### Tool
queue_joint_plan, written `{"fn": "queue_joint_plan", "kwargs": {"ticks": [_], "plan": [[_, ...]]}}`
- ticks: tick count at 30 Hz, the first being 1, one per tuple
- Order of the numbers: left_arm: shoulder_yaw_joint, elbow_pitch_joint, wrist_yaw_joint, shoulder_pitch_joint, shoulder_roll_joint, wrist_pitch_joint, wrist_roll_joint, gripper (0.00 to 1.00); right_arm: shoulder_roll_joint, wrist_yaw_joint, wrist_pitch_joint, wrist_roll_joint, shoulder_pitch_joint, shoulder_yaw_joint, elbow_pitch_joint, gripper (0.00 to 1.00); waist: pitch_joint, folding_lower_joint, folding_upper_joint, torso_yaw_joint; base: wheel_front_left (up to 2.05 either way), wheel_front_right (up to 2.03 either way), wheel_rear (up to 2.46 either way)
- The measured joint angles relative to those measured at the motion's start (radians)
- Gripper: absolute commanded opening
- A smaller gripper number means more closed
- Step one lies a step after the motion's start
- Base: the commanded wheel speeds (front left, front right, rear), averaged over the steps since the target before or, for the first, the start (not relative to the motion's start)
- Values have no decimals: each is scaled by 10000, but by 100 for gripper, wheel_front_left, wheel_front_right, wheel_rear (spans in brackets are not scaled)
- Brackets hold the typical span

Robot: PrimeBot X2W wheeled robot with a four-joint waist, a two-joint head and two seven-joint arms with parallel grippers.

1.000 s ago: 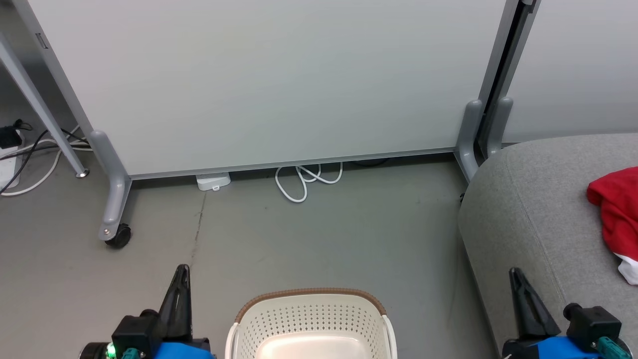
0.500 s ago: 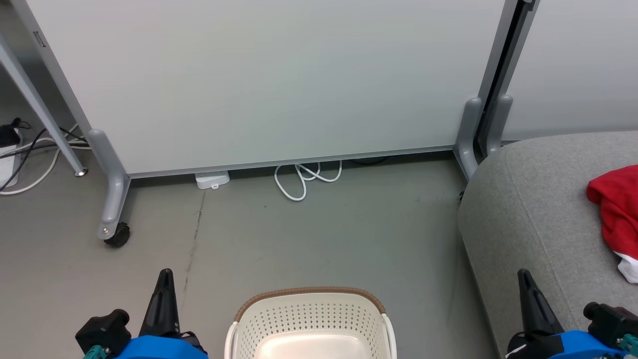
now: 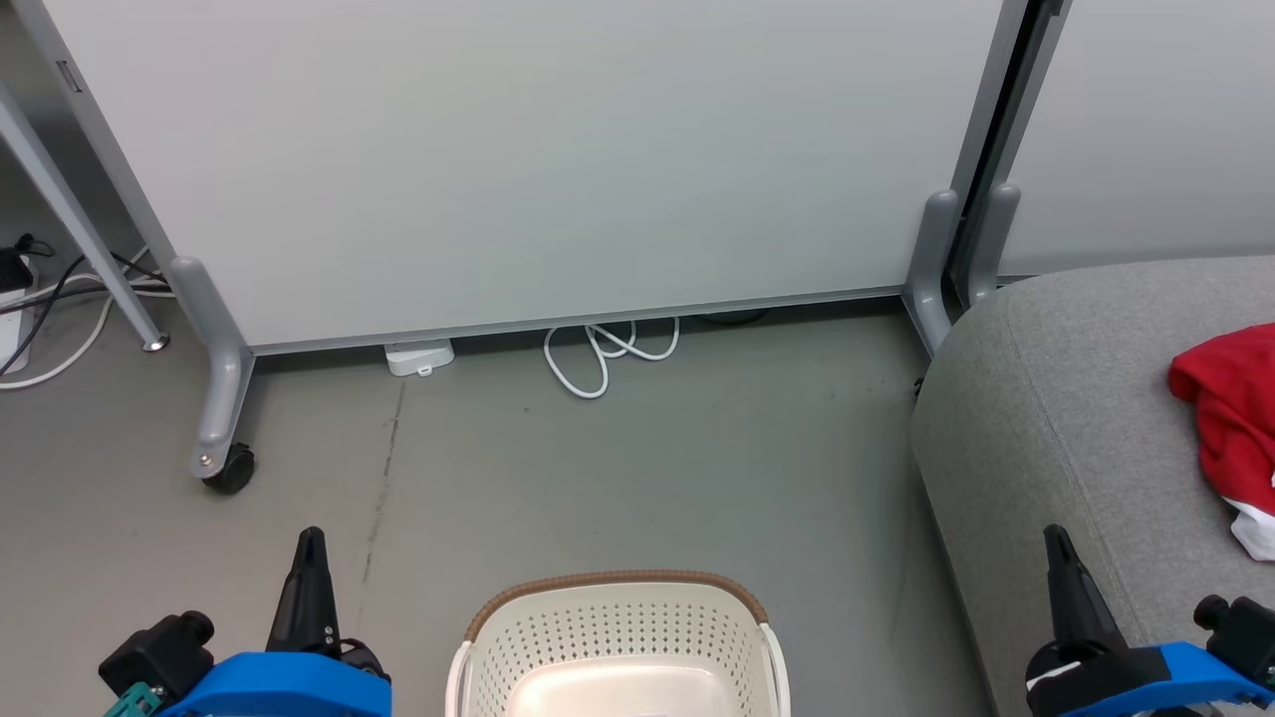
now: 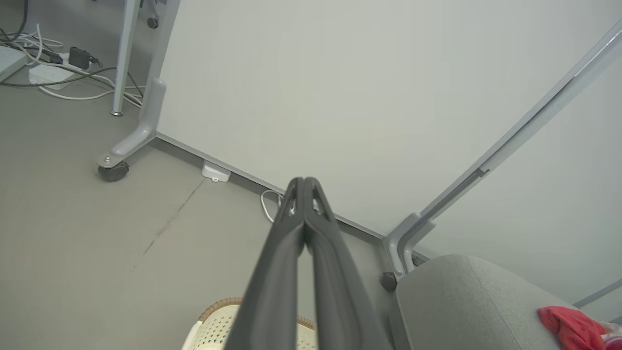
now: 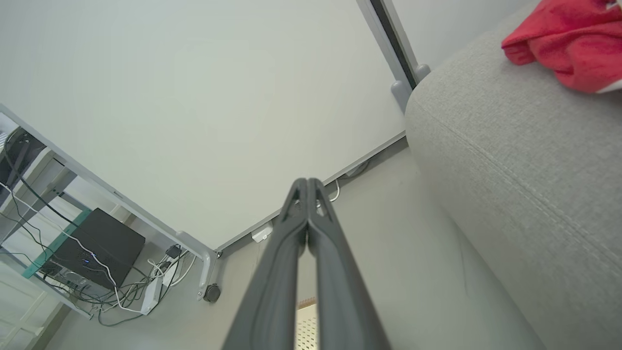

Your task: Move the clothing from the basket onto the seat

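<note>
The red clothing (image 3: pixel 1230 413) lies in a heap on the grey seat (image 3: pixel 1056 418) at the right, with a bit of white trim at its lower edge; it also appears in the left wrist view (image 4: pixel 571 328) and the right wrist view (image 5: pixel 566 39). The cream basket (image 3: pixel 618 642) with its brown rim stands on the floor at bottom centre, and the part of its inside that I see holds no fabric. My left gripper (image 3: pixel 311 543) is shut with nothing in it, left of the basket. My right gripper (image 3: pixel 1056 543) is shut and holds nothing, in front of the seat's edge.
A white partition panel (image 3: pixel 558 159) on grey wheeled feet (image 3: pixel 224 463) stands behind the floor area. A coiled white cable (image 3: pixel 603 358) and a small white box (image 3: pixel 418 357) lie at its base. More cables (image 3: pixel 50 299) and a metal leg are at the far left.
Both grippers have drawn outward in the head view, the left one further left, the right one further right. The camera has shifted slightly. Clothing and basket are unmoved.
</note>
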Motion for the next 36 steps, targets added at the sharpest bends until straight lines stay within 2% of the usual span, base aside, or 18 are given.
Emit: {"fn": "queue_joint_plan", "kwargs": {"ticks": [36], "plan": [[472, -111, -88, -465, -2, 1154, -4677, 0, 44, -2, 1149, 4452, -452, -205, -140, 0, 125, 0, 0, -155, 0, 0, 0]]}}
